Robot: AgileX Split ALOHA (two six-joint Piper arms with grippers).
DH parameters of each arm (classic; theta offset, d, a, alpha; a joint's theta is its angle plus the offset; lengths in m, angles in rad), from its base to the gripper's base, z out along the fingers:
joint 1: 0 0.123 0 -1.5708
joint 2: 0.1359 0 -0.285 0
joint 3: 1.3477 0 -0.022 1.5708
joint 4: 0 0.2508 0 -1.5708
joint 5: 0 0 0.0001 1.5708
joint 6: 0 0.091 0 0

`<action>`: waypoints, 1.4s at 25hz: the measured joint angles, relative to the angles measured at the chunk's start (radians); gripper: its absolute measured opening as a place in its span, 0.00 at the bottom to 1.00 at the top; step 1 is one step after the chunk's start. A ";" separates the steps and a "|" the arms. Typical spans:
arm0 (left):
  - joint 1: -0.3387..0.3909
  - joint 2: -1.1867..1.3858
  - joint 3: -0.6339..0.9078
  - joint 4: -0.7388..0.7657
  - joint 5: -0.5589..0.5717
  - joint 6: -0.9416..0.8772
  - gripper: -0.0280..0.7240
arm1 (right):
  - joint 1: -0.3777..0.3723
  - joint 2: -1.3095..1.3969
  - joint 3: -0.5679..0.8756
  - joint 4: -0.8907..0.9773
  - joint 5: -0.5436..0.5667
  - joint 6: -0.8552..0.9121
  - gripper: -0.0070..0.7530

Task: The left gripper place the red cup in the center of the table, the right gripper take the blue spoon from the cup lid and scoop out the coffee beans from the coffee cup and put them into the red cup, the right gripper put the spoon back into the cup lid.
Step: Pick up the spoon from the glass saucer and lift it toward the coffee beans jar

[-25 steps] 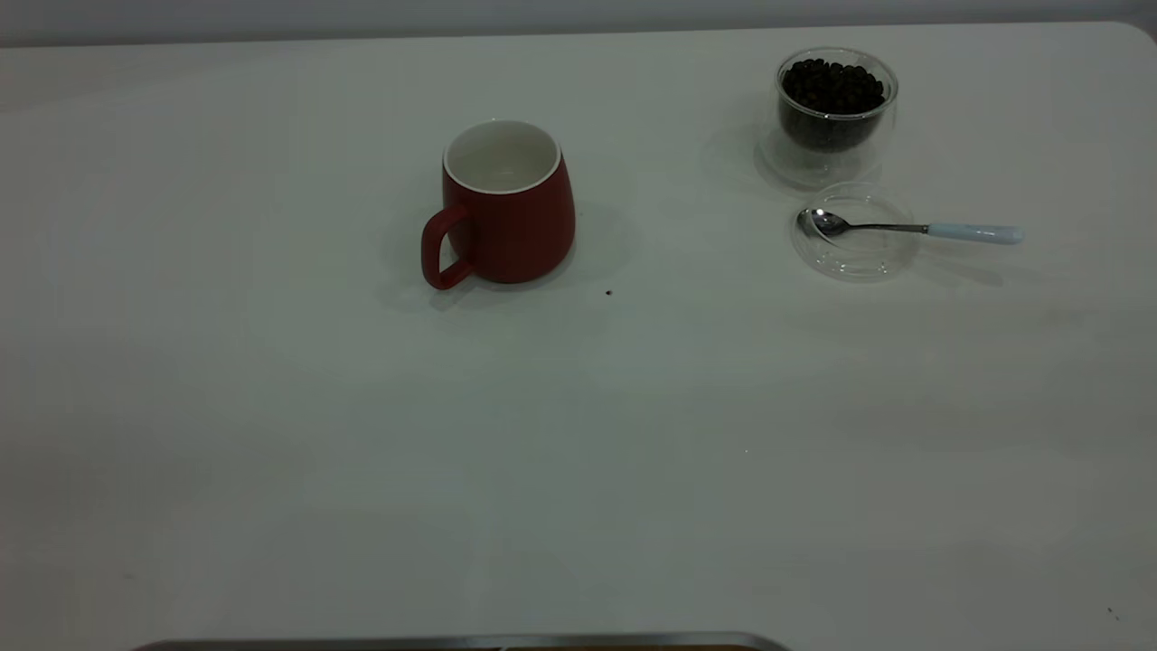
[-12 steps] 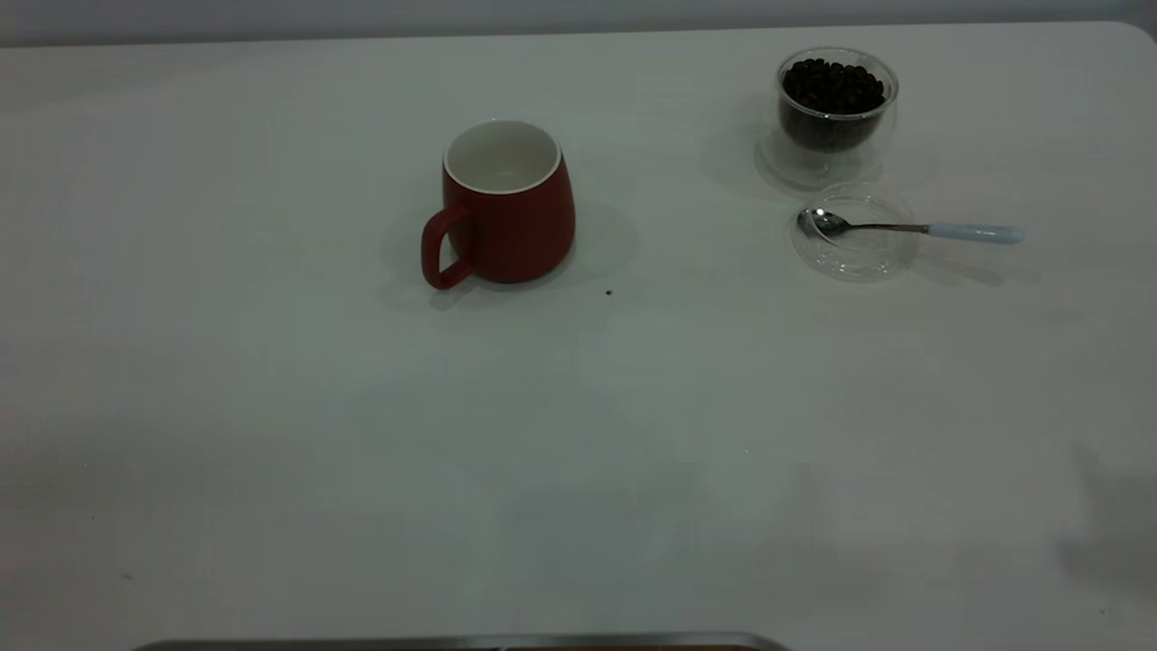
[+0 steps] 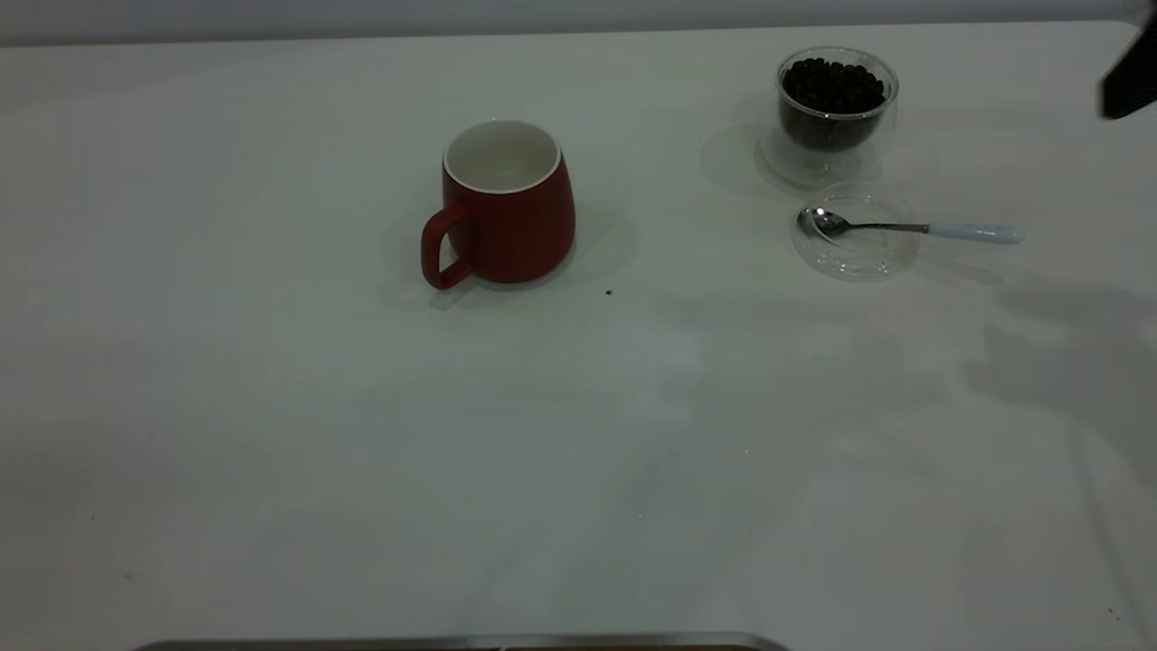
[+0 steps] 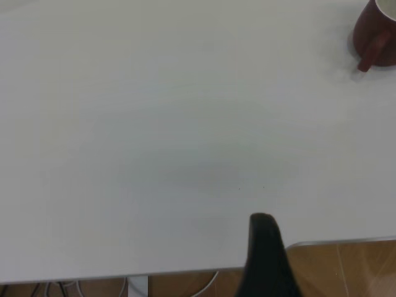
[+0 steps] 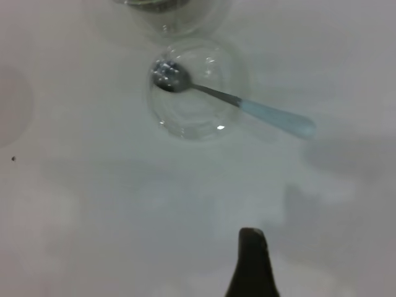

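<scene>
Red cup (image 3: 509, 203) upright near middle of table (image 3: 271, 434), inside looks empty: your first step looks done

Blue spoon (image 3: 908, 228) lies untouched, bowl in cup lid (image 3: 854, 231), handle out over rim

Coffee cup (image 3: 836, 113) just behind lid, beans (image 3: 832, 86) heaped full

Right gripper (image 3: 1130, 81) at far right edge, above table; fingers' state: cannot tell

Left gripper (image 4: 266, 257) back over near table edge, well apart from cup; fingers: cannot tell

Left for you: pick up spoon, scoop, tip into cup, return spoon

One red cup (image 3: 509, 203), one coffee cup (image 3: 835, 113), one cup lid (image 3: 854, 253), one blue spoon (image 3: 913, 229).
</scene>
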State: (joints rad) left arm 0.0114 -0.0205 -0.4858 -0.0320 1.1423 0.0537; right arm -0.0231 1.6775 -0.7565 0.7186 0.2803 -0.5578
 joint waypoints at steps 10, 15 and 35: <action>0.000 0.000 0.000 0.000 0.000 0.000 0.82 | -0.238 0.260 -0.162 0.635 0.319 -0.614 0.80; 0.000 0.000 0.000 0.000 0.000 0.001 0.82 | -0.307 0.360 -0.164 0.717 0.399 -0.693 0.79; 0.000 0.000 0.000 0.000 0.000 0.000 0.82 | -0.341 0.688 -0.178 1.019 0.494 -0.946 0.79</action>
State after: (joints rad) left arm 0.0114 -0.0205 -0.4858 -0.0320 1.1424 0.0537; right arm -0.3638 2.3654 -0.9346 1.7376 0.7743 -1.5042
